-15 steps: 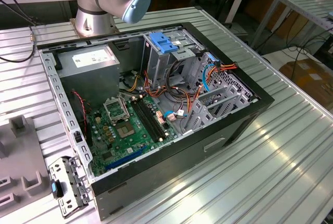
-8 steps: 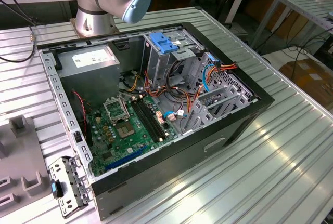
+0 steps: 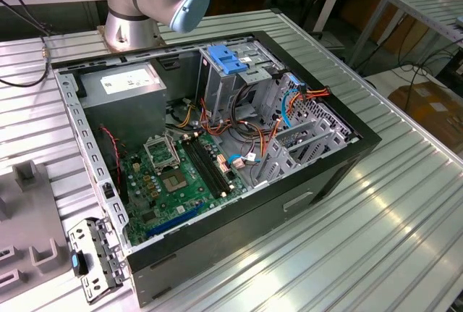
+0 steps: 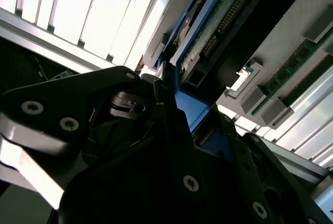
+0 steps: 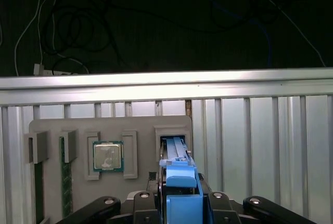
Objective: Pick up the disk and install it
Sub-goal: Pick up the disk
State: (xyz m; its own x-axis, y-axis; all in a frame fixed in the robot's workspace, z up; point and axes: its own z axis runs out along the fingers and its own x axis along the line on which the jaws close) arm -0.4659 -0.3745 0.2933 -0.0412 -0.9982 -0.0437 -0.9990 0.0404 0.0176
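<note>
Gripper (image 5: 182,199), jaws clamped on the blue side rails of the disk (image 5: 176,152). I hold it on edge at its slot in the grey fixture tray (image 5: 52,128). Farther off stands the open computer case (image 3: 239,232). I judge the grasp made and the installation still to do.

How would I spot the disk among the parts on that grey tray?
On the ribbed metal table lies a grey tray. The disk stands on edge in its slot nearest the gripper. Bright blue rails set it apart from the flat square chip alongside.
</note>
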